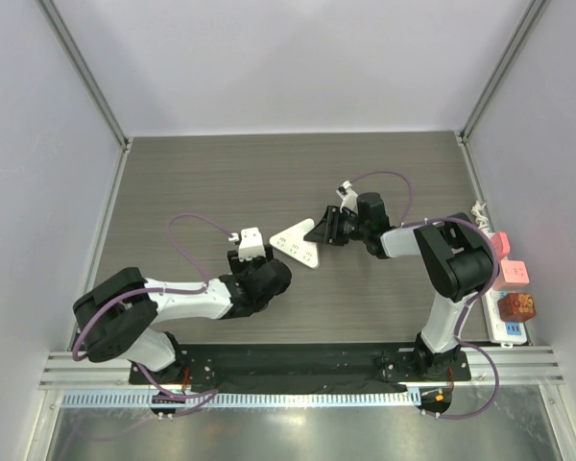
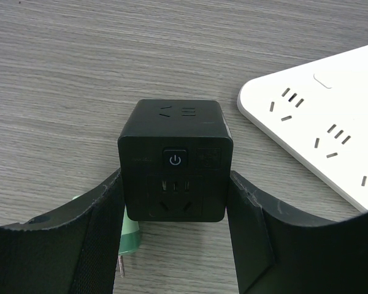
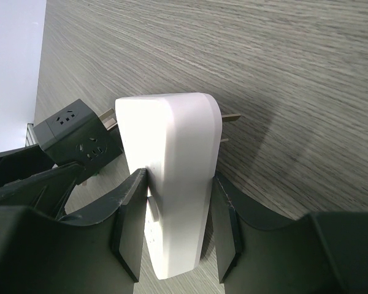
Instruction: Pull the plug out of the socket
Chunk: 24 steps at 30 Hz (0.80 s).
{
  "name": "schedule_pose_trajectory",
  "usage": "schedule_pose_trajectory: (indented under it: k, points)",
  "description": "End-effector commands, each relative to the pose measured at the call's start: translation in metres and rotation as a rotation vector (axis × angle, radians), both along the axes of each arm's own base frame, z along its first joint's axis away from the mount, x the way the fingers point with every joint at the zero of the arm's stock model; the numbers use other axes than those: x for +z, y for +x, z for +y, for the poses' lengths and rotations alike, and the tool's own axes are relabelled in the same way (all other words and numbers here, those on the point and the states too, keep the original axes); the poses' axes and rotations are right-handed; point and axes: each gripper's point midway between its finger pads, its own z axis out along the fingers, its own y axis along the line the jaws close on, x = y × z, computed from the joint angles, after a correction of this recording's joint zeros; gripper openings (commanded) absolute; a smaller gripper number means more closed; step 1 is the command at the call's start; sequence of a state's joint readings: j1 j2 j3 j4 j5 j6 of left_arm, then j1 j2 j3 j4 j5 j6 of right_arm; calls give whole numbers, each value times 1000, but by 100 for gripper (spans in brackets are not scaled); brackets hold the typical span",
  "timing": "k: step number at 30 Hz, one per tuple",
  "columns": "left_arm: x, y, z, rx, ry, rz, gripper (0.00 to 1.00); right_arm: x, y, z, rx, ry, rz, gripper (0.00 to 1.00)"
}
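At centre, left gripper [image 2: 175,191] clasps black cube plug [image 2: 175,144], right gripper [image 3: 178,229] the white socket [image 3: 172,153].

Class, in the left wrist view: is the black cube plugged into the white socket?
No, bare table shows between the cube and the socket.

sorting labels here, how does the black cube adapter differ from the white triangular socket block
The black cube adapter is dark and boxy; the white triangular socket block is pale, flat and broader. The cube is gripped in the left claw, the white block edge-on in the right claw. Both have socket holes and metal prongs.
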<state>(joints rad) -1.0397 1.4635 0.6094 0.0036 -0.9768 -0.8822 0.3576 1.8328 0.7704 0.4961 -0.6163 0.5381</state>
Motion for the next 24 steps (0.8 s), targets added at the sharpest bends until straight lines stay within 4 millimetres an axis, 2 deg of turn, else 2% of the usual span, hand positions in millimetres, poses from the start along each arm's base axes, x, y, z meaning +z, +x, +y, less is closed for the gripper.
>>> schedule_pose_trajectory:
  k: [1, 2, 3, 5, 6, 9, 15, 21, 24]
  points:
    - [18, 8, -1, 61, -39, -63, 41, -47, -4, -25, -64, -167, 62, 1]
    - [17, 6, 0, 62, -33, -56, 44, -47, -5, -25, -63, -166, 63, 1]
    - [16, 6, 1, 64, -38, -52, 53, -47, -5, -25, -63, -166, 64, 1]
    - [15, 4, 1, 59, -44, -39, 61, -47, -5, -25, -63, -166, 64, 1]
    - [15, 3, 1, 61, -51, -36, 68, -47, -6, -25, -59, -165, 66, 1]
    - [14, 0, 1, 58, -68, -26, 79, -47, -5, -25, -61, -164, 63, 1]
    - [17, -4, 1, 38, -97, -14, 93, -47, -5, -24, -61, -160, 67, 1]
    - [32, -8, -6, -15, -144, -7, 98, -48, -5, -25, -62, -164, 68, 1]
    - [45, -10, -6, -39, -171, -17, 99, -48, -5, -25, -63, -162, 68, 1]
